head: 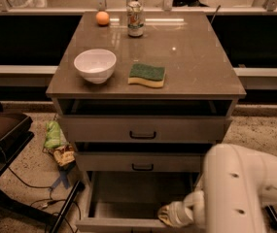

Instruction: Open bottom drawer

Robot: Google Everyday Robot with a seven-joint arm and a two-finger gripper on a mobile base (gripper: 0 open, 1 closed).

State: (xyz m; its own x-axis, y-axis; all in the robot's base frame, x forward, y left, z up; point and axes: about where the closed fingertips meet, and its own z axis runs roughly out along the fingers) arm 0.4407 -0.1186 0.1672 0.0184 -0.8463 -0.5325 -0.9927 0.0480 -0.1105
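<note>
Your arm point(240, 188) shows as a bulky, smooth white shell with rounded corners, tinted warm by the light. You can pick out a few small dark round recesses dotted across its casing. It narrows leftward into a paler, cream-coloured ringed wrist point(182, 211). Your gripper point(166, 219) sits at that wrist's left end, low by the view's bottom edge.

One cabinet point(196, 62) holds three drawers: top drawer point(177, 129), middle drawer point(177, 163), bottom drawer point(128, 203). On it stand one bowl point(95, 65), one sponge point(147, 75), one can point(135, 19) and one orange ball point(102, 18). One gripper point(169, 215) sits low at the bottom drawer's front right.
</note>
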